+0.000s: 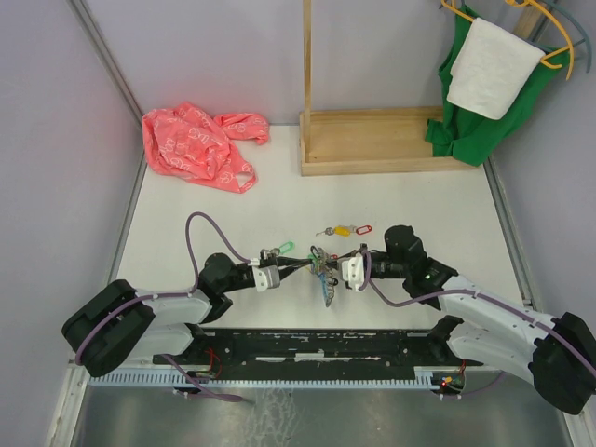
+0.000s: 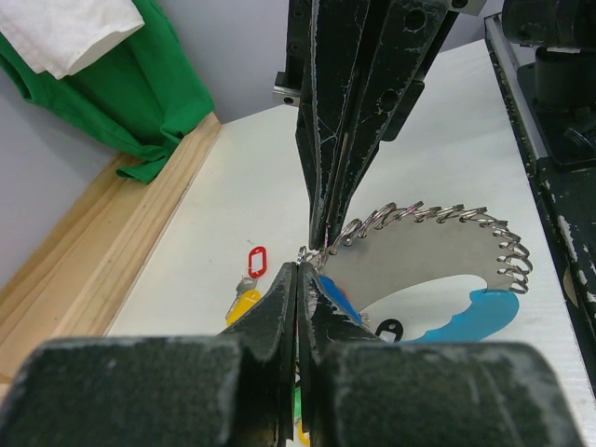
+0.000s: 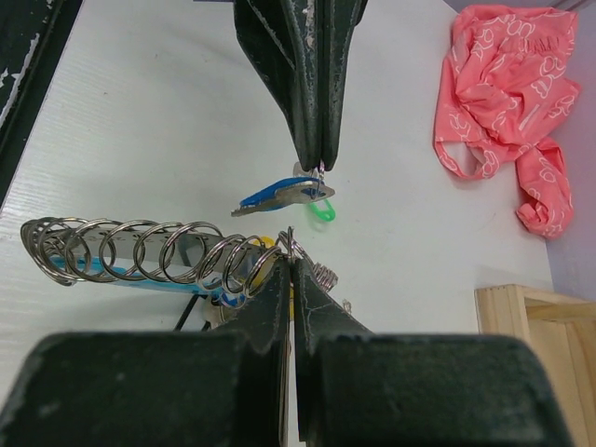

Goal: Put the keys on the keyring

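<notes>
Steel coil of the keyring [image 3: 140, 251] is pinched tight by the right gripper [image 3: 291, 265] by the near edge of the worktop [image 1: 419, 200]; the left gripper [image 3: 319, 158] is clamped on a blue-tagged key [image 3: 279, 194] just beside the ring's end. Threading judged unfinished; yellow- and red-tagged keys [image 1: 349, 228] lie loose behind

Looks like a robotics lab test cell. Walled in by plain grey panels [image 1: 56, 140] at the left, top and right of the overhead view. Floored with a white tabletop [image 1: 419, 200]. Fitted along the bottom edge with a black mounting rail [image 1: 317, 345] carrying two robot arms [image 1: 149, 312], over a slotted cable duct [image 1: 307, 377] and loose purple cable [image 1: 200, 223]. Dressed with household props: pink bag [image 1: 191, 144] upper left, wooden stand [image 1: 372, 140] top centre, green cloth [image 1: 466, 130] and white towel [image 1: 492, 67] on hangers [image 1: 559, 42] upper right.
</notes>
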